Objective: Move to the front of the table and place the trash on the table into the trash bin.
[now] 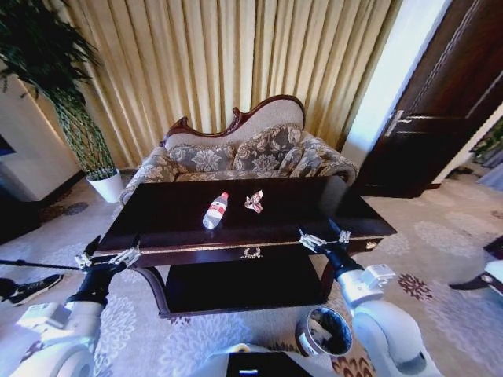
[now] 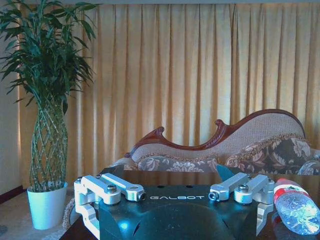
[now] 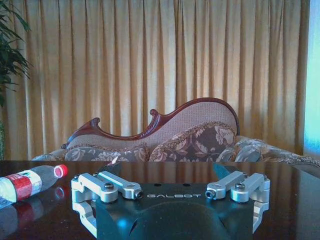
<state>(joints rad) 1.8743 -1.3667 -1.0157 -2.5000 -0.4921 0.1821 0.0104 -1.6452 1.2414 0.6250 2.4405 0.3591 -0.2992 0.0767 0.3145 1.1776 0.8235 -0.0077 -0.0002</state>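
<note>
Nearest us, the trash bin (image 1: 324, 331) stands on the carpet in front of the desk (image 1: 275, 228), toward its right front leg and just beside our right forearm.

Next, both claws sit level with the desk's front edge. Our left claw (image 1: 108, 258) is at the desk's left front corner, fingers spread wide and grasping nothing. Our right claw (image 1: 324, 238) is near the right end of the front edge, likewise spread and empty.

On the desk top, the bottle (image 1: 214, 210) lies on its side near the middle, red cap pointing toward the sofa (image 1: 244, 153). It is well apart from both claws, lying between them and farther back. In the left wrist view it shows just past the claw's fingers (image 2: 120, 189); in the right wrist view it lies off to one side.

Just beside the bottle, on its right and a little farther back, lies a crumpled wrapper scrap (image 1: 254, 201), not touching it.

Beyond the desk stands the sofa, a potted plant (image 1: 71, 110) off its left end, curtains (image 1: 236, 63) behind.
</note>
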